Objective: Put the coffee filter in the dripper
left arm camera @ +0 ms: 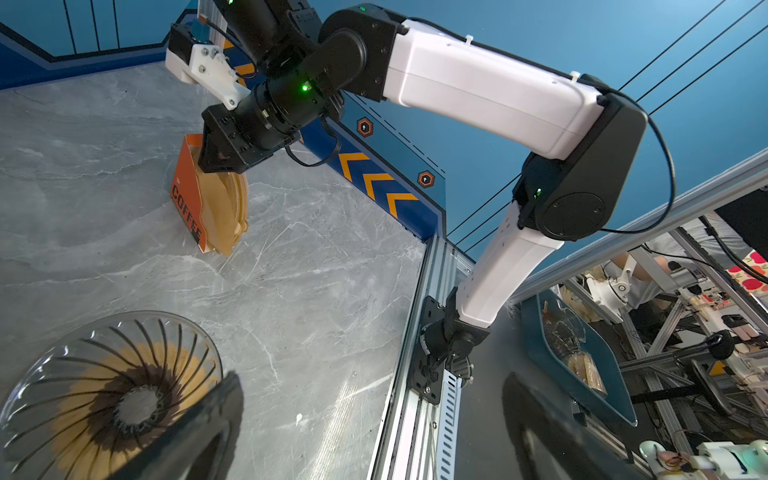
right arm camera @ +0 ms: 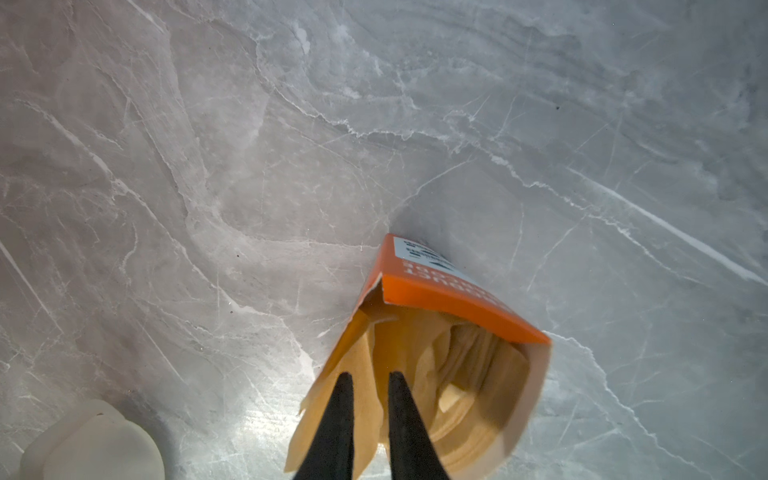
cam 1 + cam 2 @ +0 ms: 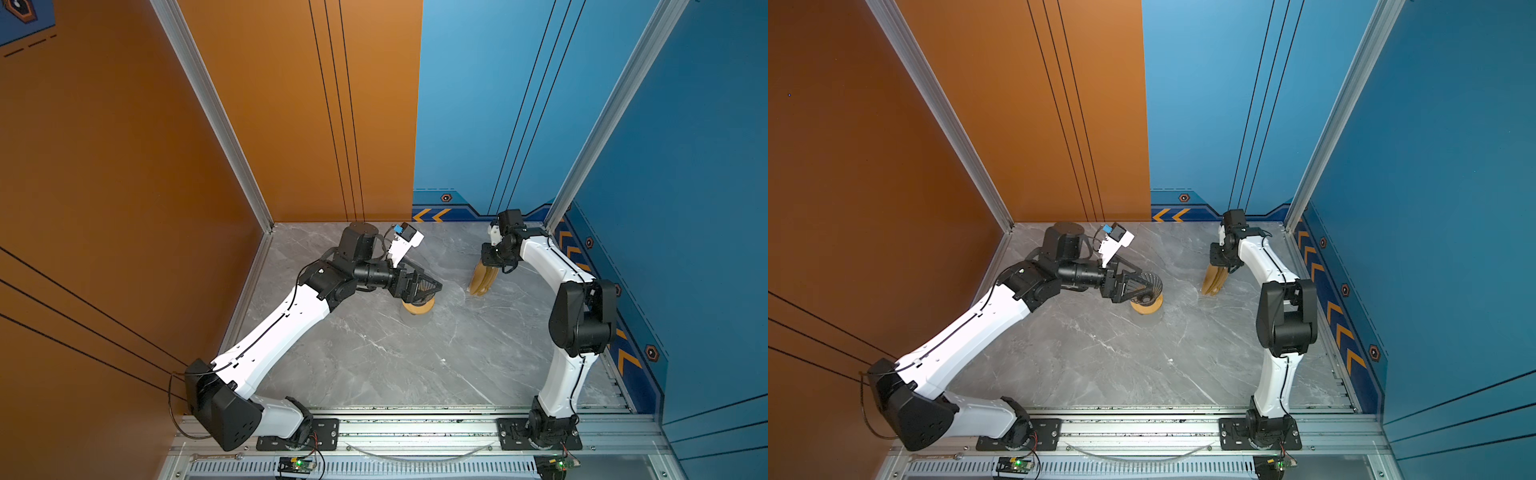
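Tan coffee filter (image 2: 324, 399), half hidden inside the orange pack (image 2: 457, 299), is between the right gripper's still-open fingers. The left gripper (image 3: 430, 289) gapes wide, partly masking the dripper (image 1: 83, 361).

The grey marble-look slab (image 3: 374, 353) is carrying everything here, with an aluminium rail (image 3: 415, 419) running along its near edge. 2 things are showing on it in both top views. Towards the back, left of centre, a round wooden ring (image 3: 1146, 309) is peeking out from under the dripper (image 1: 83, 374). A faint pale patch is showing beneath the ring, so I can't tell whether it's touching stone. Well apart to the right, an orange-sleeved filter pack (image 3: 482, 282) is standing tilted, its lower end touching the slab in the left wrist view. 1 tiny white speck (image 3: 1170, 360) is lying on bare stone nearer the front.
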Tool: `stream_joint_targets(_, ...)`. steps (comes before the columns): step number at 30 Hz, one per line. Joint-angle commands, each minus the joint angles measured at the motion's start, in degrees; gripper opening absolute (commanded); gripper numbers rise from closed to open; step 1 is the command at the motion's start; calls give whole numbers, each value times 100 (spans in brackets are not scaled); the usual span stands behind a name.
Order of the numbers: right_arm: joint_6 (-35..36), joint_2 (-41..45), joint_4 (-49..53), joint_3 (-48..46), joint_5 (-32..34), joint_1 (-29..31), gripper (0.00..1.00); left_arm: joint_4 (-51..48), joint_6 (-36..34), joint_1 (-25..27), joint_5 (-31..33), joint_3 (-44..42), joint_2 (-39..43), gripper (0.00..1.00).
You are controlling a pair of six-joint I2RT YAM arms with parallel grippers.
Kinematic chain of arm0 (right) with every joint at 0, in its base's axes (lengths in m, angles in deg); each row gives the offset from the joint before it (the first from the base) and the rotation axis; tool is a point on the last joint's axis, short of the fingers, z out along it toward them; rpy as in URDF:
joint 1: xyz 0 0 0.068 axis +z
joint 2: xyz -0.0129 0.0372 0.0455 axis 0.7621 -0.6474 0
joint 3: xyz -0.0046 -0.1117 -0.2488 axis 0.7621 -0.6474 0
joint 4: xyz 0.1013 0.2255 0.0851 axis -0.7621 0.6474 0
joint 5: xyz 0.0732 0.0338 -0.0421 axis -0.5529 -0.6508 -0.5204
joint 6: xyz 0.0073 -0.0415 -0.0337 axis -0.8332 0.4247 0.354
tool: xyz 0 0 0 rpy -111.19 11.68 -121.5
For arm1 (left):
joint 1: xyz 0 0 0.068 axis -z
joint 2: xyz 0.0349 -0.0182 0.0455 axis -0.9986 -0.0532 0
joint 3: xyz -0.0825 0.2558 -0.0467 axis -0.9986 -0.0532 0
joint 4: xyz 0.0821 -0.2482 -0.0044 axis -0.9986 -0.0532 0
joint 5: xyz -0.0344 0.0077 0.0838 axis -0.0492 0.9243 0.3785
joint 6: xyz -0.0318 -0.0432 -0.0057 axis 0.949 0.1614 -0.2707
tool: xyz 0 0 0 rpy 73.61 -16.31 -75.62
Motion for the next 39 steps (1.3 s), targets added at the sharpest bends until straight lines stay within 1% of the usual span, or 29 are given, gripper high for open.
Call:
stream_joint_targets(1, 114, -85, 134, 179, 56, 21, 16, 68, 37, -151, -352, 166, 100, 98)
stream_joint_targets(3, 107, -109, 130, 159, 45, 21, 16, 66, 67, -284, -497, 205, 87, 98)
stream_joint_targets(9, 7, -141, 21, -26, 115, 78, 16, 70, 124, -521, -626, 245, 98, 98)
stream_joint_targets(14, -462, -63, -471, -394, 122, 136, 16, 71, 307, -918, -1242, 378, -173, 98)
stream_joint_targets(17, -708, -44, -615, -437, 223, 170, 15, 74, 392, -1203, -1466, 423, -262, 98)
stream_joint_targets(19, -796, -10, -639, -408, 269, 180, 15, 74, 335, -1276, -1487, 406, -267, 98)
stream_joint_targets(23, -953, 76, -602, -305, 312, 171, 13, 75, 286, -1224, -1412, 396, -236, 98)
stream_joint_targets(28, -1067, 110, -762, -454, 201, 230, 11, 74, 171, -1047, -1277, 347, -185, 98)
stream_joint_targets(36, -999, 11, -850, -474, 193, 245, 3, 93, 106, -974, -1077, 280, -159, 98)
stream_joint_targets(39, -972, -5, -851, -429, 166, 198, 1, 94, 169, -974, -1165, 312, -156, 98)
